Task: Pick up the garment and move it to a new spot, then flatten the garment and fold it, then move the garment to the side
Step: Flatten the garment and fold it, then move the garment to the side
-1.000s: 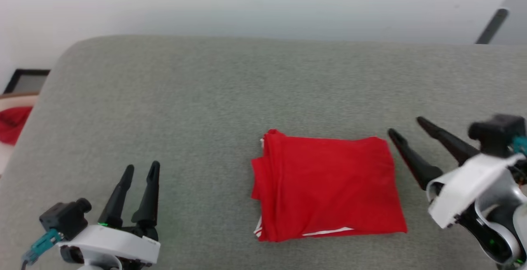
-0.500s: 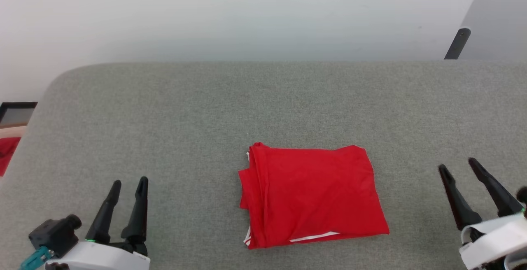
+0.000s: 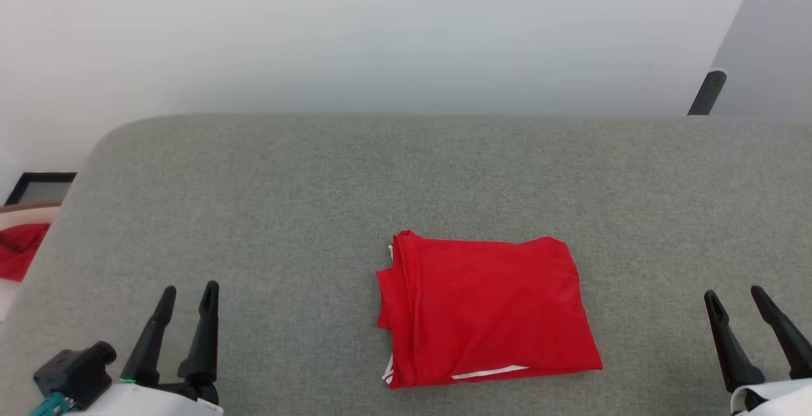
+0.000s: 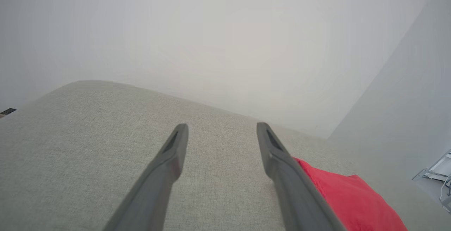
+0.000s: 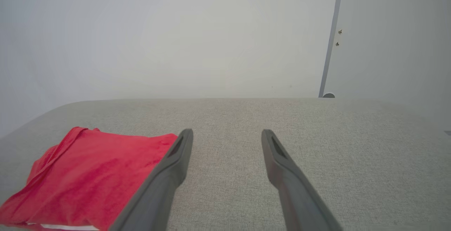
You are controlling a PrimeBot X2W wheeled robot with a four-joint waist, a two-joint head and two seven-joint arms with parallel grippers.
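- Two grippers sit low in the head view, the left gripper (image 3: 189,289) at one corner and the right gripper (image 3: 734,293) at the other. Each has its dark fingers spread apart with nothing between them.
- Between them lies the garment (image 3: 488,314), folded into a red rectangle and touching neither gripper. A thin line of white trim (image 3: 488,373) shows along its near edge.
- It rests on a grey fabric surface (image 3: 304,200) with a rounded far corner, backed by a plain pale wall (image 3: 380,35).
- Beyond the right gripper, a dark post (image 3: 707,92) stands past the surface's far edge.
- Out to the left of the left gripper, off the surface, are a red cloth (image 3: 19,254) and a black frame (image 3: 41,182).
- A green light (image 3: 129,380) glows at the base of the left gripper's fingers.
- In the left wrist view, the left gripper (image 4: 222,126) is wide open and empty over the grey weave. The garment (image 4: 348,199) shows past its right finger, and a metal bracket (image 4: 438,169) sits at the far right.
- In the right wrist view, the right gripper (image 5: 227,132) is equally wide and empty. The garment (image 5: 88,174) lies just left of its left finger.
- Ahead and to the right, a grey strip (image 5: 330,48) runs up the wall, with two screws (image 5: 339,37) beside it.
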